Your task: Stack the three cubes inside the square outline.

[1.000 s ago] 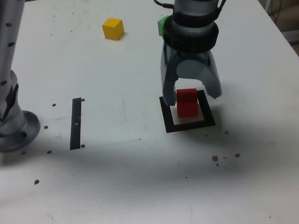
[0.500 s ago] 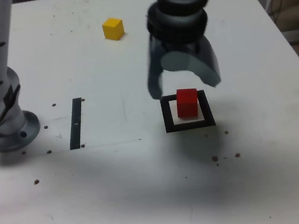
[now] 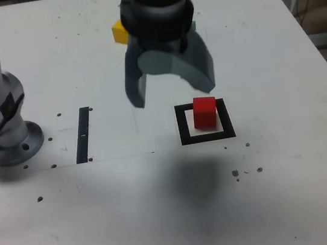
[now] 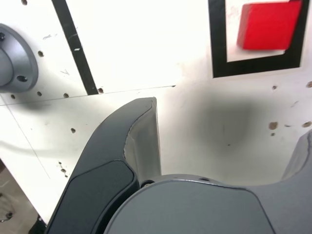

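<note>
The red cube (image 3: 204, 112) is sitting inside the square outline (image 3: 207, 136), resting on the pale centre, a little toward the far side of the frame. Nothing is lying on top of it. The gripper (image 3: 171, 91) is hanging in the air above the white table (image 3: 163, 208), to the exterior view's left of the outline and clear of the cube, with its two grey jaws standing wide apart and holding nothing. Behind the gripper's body, the yellow cube (image 3: 118, 32) is peeking out at the far side of the table, and only a sliver of the green cube (image 3: 194, 25) is showing beside it. The thin black strip (image 3: 83, 135) is lying near the arm's round base (image 3: 8, 144).
</note>
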Controlling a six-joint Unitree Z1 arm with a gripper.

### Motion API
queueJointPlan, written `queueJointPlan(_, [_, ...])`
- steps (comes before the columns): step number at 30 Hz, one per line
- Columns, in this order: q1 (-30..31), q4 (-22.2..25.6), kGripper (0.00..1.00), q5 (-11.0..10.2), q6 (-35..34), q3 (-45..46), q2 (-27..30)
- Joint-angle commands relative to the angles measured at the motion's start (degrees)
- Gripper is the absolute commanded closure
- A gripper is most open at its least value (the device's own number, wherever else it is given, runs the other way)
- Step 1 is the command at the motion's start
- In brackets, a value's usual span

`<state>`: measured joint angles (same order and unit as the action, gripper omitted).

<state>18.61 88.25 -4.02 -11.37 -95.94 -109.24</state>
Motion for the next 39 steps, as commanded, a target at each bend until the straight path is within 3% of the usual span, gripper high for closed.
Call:
queueJointPlan(1, [0.3,0.0,0.0,0.1,-0.4,0.1,-0.2])
queueJointPlan(12, [-1.3,-0.4,0.0,-1.3,0.7,0.9,-0.1])
queueJointPlan(22, [-12.6,-0.2,0.0,-2.6,11.6,0.8,0.7])
queueJointPlan(39, [-31.3,-0.2,0.01,-11.0,28.9,5.5,6.0])
